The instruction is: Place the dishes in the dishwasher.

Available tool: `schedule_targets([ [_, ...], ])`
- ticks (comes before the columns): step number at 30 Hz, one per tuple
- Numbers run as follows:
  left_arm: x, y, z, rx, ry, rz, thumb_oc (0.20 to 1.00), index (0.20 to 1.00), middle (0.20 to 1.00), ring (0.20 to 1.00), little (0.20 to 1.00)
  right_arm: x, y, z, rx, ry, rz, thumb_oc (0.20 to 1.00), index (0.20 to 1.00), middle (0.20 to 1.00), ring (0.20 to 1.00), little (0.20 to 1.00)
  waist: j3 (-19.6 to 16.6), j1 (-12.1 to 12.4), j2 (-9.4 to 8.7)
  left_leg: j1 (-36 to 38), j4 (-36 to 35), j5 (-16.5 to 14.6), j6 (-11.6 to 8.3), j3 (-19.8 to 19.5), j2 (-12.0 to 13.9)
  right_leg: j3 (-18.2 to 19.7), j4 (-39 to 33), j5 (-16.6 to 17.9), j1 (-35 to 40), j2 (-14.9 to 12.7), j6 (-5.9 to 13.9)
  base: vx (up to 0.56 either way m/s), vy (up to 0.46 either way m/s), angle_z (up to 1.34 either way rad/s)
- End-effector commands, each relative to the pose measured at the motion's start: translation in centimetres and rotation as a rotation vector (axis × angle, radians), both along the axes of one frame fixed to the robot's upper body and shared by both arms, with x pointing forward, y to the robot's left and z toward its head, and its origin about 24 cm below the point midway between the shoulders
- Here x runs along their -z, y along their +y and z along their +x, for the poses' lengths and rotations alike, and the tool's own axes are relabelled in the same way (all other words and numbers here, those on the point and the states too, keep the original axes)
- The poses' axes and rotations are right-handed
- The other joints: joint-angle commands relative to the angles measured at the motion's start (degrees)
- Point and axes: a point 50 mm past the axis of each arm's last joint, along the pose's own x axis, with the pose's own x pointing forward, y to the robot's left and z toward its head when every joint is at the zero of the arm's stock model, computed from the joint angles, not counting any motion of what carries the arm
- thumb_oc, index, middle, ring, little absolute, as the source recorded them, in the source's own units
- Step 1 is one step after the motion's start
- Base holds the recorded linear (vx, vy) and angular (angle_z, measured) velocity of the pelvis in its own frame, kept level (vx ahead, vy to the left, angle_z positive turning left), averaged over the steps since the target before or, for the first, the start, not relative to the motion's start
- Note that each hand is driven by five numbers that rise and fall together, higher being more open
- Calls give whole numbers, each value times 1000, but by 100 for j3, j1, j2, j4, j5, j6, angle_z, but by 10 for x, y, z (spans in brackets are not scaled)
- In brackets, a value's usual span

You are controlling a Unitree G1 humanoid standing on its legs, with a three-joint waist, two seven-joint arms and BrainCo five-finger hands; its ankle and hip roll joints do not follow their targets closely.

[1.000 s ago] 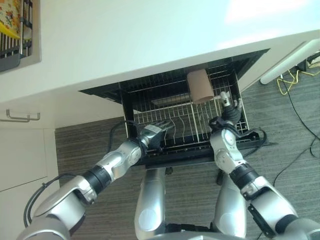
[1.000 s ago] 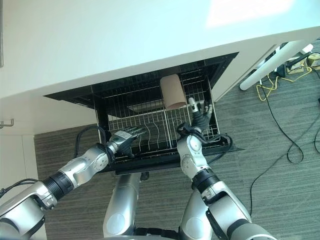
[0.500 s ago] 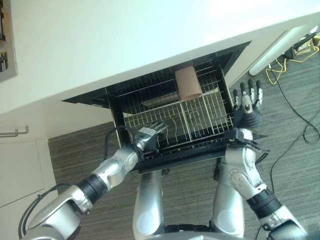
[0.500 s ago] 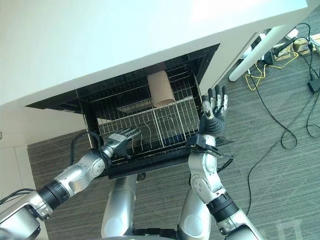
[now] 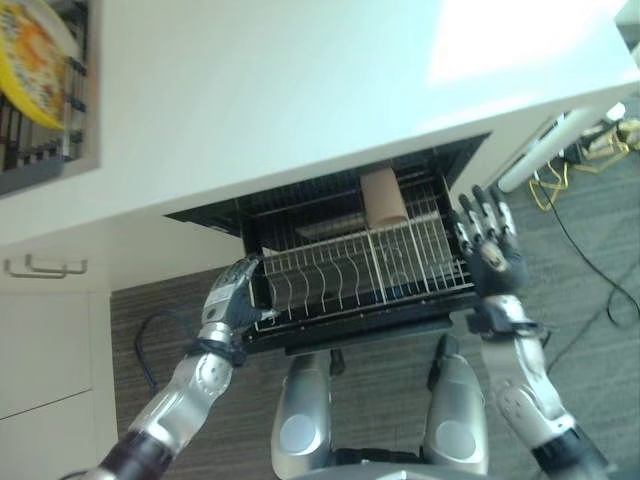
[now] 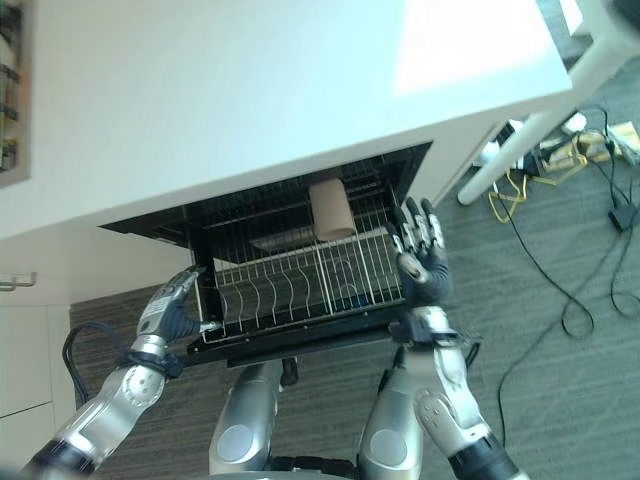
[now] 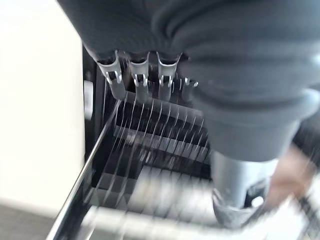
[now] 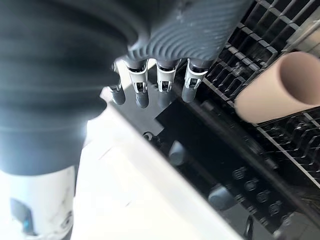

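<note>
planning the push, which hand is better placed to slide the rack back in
Left, probably. The left hand is moving past the rack front corner; the right hand is open beside it, apart.

Dishwasher rack point(image 6: 300, 290) pulled out beneath white counter point(image 6: 250, 110); tan cup point(image 6: 331, 209) lies on its side at rack's back edge. Left hand point(image 6: 172, 306) at rack's front left corner. Right hand point(image 6: 423, 262), fingers spread straight, beside rack's right edge.

My left hand point(image 5: 232, 293): lower left of frame, raised from a bent arm, fingers loosely extended | My right hand point(image 5: 489, 250): right of centre, forearm upright, fingers straight and spread, holding nothing
</note>
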Motion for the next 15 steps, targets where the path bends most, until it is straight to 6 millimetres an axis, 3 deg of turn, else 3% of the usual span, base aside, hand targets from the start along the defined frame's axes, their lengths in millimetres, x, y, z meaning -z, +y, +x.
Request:
schedule_targets([
  [1,-22,-8,16,150,-102,17,1000,1000,1000,1000,1000,-27,15,11,-113,-163,-21,1000,1000,1000,1000,1000,-536,9,-196,462,463,-1093,159,-58,-205,-462,-413,586,-178,135,-285,171,-67,21],
  [4,-32,-9,2,189,-159,-25,1000,1000,1000,1000,1000,-14,10,0,-127,-89,-26,1000,1000,1000,1000,1000,-1176,4,-281,1108,-87,-977,70,-94,-145,-590,-901,575,494,329,-218,189,-65,10],
  [8,-44,-17,-4,271,-242,-114,1000,1000,1000,1000,1000,-12,10,-6,-140,-83,-40,1000,1000,1000,1000,1000,-1475,-2,-351,1442,-380,-913,19,-100,-84,-682,-1077,564,811,432,-195,35,-63,5],
  [15,-71,-30,-4,508,-487,-705,1000,1000,1000,1000,1000,-38,14,-5,-132,-317,-293,1000,1000,1000,1000,1000,-1889,69,-497,1726,-1017,-567,-290,-157,204,-838,-1614,668,1344,624,-182,-71,-62,8],
])
